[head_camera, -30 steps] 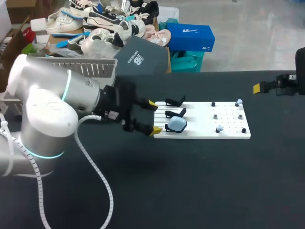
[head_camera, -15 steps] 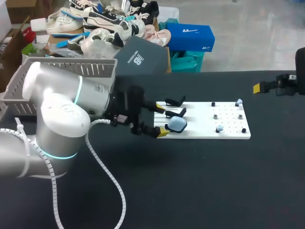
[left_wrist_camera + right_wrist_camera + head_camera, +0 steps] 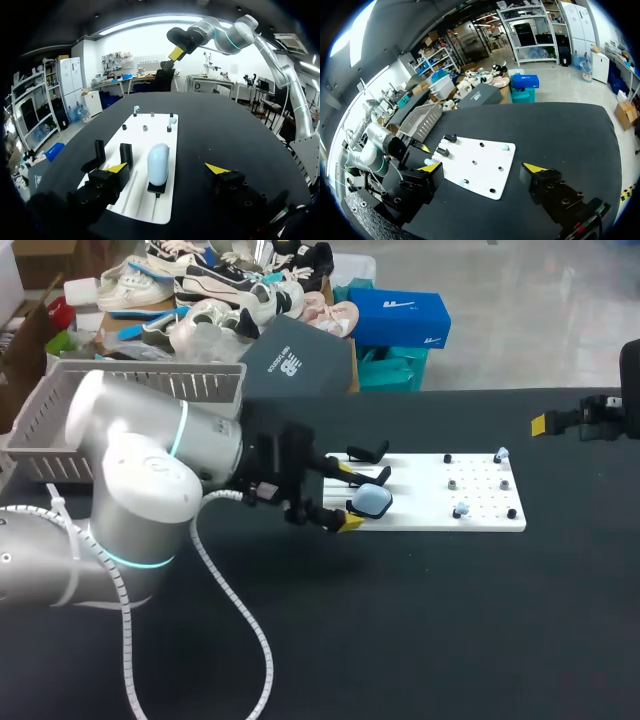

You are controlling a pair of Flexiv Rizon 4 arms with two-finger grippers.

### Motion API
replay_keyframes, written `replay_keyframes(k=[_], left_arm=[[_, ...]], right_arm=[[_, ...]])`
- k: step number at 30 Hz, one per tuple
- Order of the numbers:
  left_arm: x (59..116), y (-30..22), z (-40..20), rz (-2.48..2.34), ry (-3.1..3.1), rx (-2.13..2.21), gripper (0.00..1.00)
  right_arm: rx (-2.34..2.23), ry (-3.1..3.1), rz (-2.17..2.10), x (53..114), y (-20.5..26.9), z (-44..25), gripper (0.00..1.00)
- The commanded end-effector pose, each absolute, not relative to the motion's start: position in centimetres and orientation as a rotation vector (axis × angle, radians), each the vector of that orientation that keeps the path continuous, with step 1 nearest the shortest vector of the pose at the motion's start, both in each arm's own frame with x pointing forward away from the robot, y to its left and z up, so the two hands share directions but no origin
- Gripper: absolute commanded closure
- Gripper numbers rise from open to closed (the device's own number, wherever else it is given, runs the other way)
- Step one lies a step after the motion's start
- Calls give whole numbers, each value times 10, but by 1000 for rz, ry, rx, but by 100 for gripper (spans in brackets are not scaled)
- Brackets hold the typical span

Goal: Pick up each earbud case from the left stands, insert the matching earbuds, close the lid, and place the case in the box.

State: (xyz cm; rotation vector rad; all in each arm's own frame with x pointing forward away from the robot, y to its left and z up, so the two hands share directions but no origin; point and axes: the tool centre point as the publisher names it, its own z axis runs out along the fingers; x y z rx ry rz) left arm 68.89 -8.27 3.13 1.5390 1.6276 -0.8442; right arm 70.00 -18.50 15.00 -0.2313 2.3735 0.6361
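Head view: my left gripper [image 3: 347, 496] has slid in on the earbud case [image 3: 372, 502], now at its nine o'clock, so the pick looks close. Left wrist: fingers apart, case between them, untouched. Right wrist: right gripper [image 3: 481, 167] hangs spread wide; earbuds [image 3: 505, 147] too small to match.

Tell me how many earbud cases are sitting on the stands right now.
1. A pale blue earbud case sits on the nearest stand of the white board, just ahead of the open left gripper. The middle stand and far stand are empty.
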Motion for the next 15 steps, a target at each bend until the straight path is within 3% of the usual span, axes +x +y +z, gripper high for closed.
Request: replay_keyframes(k=[1,12,15], left_arm=[[696,-87,26,-857,1621,1548,0],[694,-93,21,-888,1618,1564,2],[693,-93,20,-892,1618,1567,10]], right_arm=[[-231,2374,636,700,-185,150,0],[-231,2374,636,700,-185,150,0],[-231,2374,636,700,-185,150,0]])
